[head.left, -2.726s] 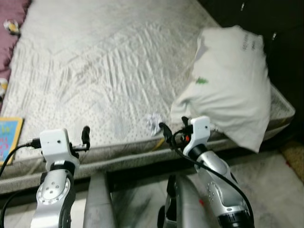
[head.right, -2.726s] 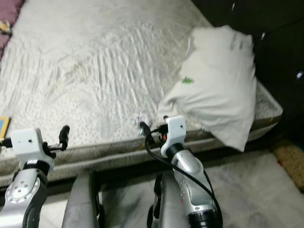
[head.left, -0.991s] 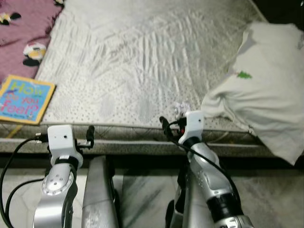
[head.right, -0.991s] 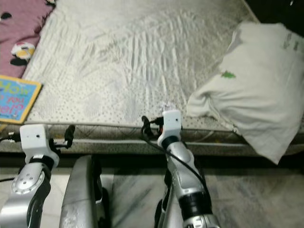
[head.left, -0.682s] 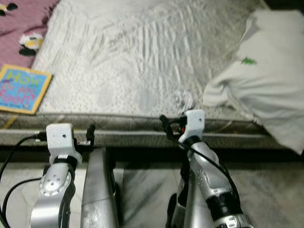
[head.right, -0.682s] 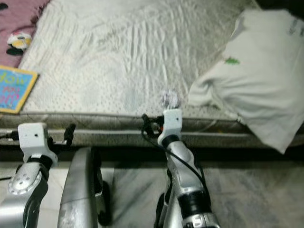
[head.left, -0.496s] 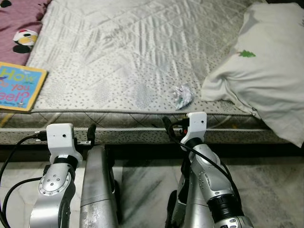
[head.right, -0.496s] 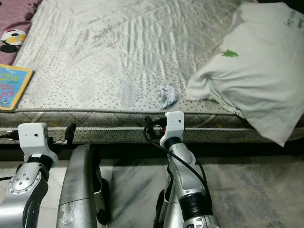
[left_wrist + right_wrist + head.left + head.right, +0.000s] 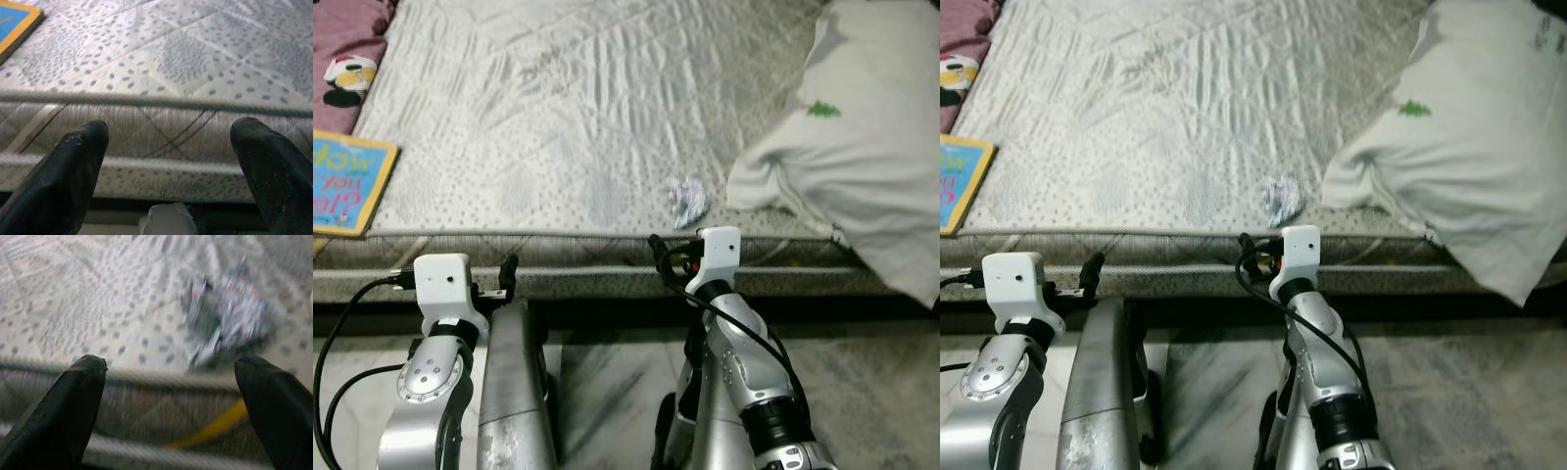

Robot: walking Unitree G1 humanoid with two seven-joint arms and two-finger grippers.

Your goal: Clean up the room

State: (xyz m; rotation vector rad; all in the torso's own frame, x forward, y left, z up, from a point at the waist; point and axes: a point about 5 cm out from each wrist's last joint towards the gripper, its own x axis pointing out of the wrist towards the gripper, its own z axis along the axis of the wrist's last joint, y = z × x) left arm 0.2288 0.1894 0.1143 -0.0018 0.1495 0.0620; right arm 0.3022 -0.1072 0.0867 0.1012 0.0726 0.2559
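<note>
A crumpled wrapper (image 9: 686,199) lies on the grey quilted mattress (image 9: 578,117) near its front edge, just left of a white pillow (image 9: 857,147). My right gripper (image 9: 171,377) is open at the mattress edge, a little short of the wrapper (image 9: 227,318), with nothing between its fingers. In the left eye view its wrist (image 9: 717,253) sits just below and right of the wrapper. My left gripper (image 9: 168,139) is open too, facing the mattress side farther left; its fingers (image 9: 508,268) are empty.
A colourful children's book (image 9: 340,186) lies at the mattress's left edge, its corner (image 9: 14,22) showing in the left wrist view. A purple blanket with a printed cartoon figure is at the far left. Marble floor (image 9: 862,392) lies below the bed.
The camera swung left and then steadied, so more of the book came into view. The wrapper now lies unhidden ahead of my right gripper. Both grippers stay open.
</note>
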